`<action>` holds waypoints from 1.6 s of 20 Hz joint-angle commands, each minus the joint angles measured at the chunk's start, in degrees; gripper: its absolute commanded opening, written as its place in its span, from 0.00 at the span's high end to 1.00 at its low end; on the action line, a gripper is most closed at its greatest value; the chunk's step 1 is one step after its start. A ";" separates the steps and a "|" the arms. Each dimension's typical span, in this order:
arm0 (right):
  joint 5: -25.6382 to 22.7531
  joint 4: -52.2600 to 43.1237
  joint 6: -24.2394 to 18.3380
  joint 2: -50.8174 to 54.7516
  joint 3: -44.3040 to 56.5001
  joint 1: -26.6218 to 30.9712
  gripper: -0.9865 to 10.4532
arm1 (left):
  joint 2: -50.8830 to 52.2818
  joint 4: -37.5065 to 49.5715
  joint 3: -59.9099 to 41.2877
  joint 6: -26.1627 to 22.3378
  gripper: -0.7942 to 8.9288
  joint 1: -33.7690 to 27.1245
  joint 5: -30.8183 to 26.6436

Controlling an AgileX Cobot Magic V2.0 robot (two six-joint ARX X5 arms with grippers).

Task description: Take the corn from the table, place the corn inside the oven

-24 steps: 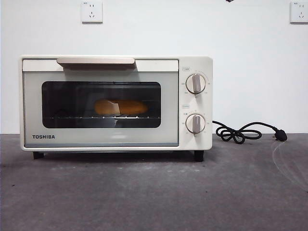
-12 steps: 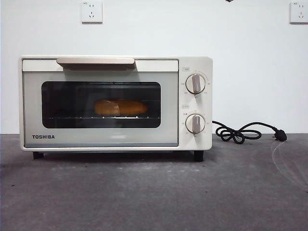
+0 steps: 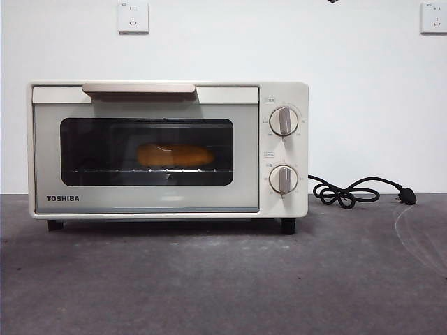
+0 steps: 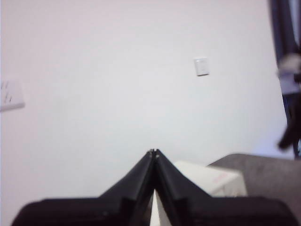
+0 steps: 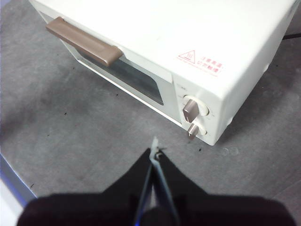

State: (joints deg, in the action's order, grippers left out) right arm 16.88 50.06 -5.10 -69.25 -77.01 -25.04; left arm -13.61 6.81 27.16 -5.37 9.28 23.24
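Note:
The corn (image 3: pixel 175 155) lies on the rack inside the cream-white oven (image 3: pixel 167 149), seen through its dark glass door, which is closed. The oven stands on the dark grey table (image 3: pixel 223 279). My right gripper (image 5: pixel 155 153) hangs high above the table in front of the oven (image 5: pixel 188 42), near its knobs, shut and holding nothing. Raised well above the oven's top (image 4: pixel 211 181), my left gripper (image 4: pixel 153 151) faces the white wall, shut and empty. Neither gripper shows in the front view.
A black power cord (image 3: pixel 356 192) with its plug lies coiled on the table to the right of the oven. Two wall sockets (image 3: pixel 133 17) sit high on the white wall behind. The bar handle (image 5: pixel 82 41) runs along the door's top.

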 commanded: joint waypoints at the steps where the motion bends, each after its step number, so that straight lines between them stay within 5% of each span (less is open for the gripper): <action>1: -0.02 -0.42 0.55 -0.26 0.33 0.00 0.92 | 3.43 0.79 -9.40 -10.45 0.92 0.33 0.24; 10: -0.04 -0.44 0.55 -0.26 0.33 0.00 0.92 | 12.85 -4.70 -26.62 -10.80 0.92 0.33 -8.15; 17: -0.04 -0.44 0.55 -0.26 0.33 0.00 0.92 | 13.25 -16.44 -26.60 -7.56 0.92 0.37 -12.00; 32: -0.07 -0.44 0.55 -0.26 0.33 0.00 0.92 | 12.48 -14.71 -26.58 -4.70 0.92 0.31 -14.29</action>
State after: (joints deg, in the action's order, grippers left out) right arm 16.86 50.04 -5.10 -69.25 -77.01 -25.04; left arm -0.99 -8.27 0.99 -10.79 9.52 8.71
